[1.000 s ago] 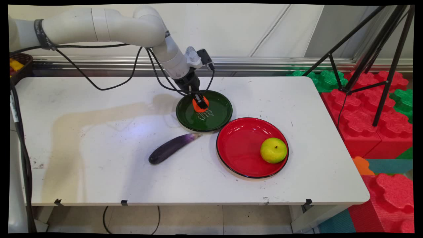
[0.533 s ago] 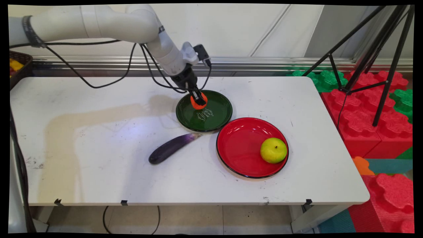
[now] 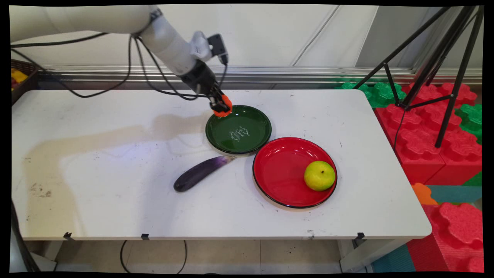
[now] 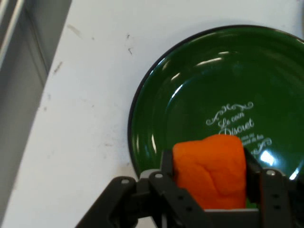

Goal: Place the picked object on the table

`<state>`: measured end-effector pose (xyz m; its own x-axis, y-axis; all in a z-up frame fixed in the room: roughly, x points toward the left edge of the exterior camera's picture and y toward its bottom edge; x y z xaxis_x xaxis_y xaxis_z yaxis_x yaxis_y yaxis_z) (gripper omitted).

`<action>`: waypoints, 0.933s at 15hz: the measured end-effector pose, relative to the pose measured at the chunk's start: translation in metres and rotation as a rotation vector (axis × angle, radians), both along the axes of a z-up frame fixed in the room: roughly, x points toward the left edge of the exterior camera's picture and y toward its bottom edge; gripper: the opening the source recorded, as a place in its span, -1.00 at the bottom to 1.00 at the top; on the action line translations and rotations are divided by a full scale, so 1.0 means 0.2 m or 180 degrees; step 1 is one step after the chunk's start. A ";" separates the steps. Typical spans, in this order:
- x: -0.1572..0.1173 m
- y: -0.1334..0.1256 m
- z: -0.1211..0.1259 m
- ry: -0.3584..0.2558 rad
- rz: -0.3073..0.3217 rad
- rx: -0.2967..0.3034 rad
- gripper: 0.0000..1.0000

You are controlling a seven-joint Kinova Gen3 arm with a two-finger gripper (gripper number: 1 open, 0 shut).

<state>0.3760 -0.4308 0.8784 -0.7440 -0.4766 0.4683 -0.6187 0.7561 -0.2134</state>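
White table (image 3: 115, 193): your fingers (image 3: 220, 105) are clamped on an orange piece (image 4: 211, 171), held above the green plate's (image 4: 190, 76) rim; eggplant (image 3: 200, 173) lies nearby.

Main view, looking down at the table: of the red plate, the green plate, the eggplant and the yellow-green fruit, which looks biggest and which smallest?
Largest to smallest, as they look in the main view:
1. red plate
2. green plate, though it lies farther from the camera, so the true gap is unsure
3. eggplant, long but thin
4. yellow-green fruit
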 end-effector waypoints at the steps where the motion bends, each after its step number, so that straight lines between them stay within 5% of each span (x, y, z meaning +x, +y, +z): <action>1: 0.04 0.04 0.04 -0.0009 -0.0059 -0.0039 -1.00; 14: 0.37 0.41 0.13 -0.0091 -0.0651 -0.0012 -1.00</action>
<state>0.4504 -0.3485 0.9054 -0.8381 -0.3127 0.4470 -0.4461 0.8645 -0.2318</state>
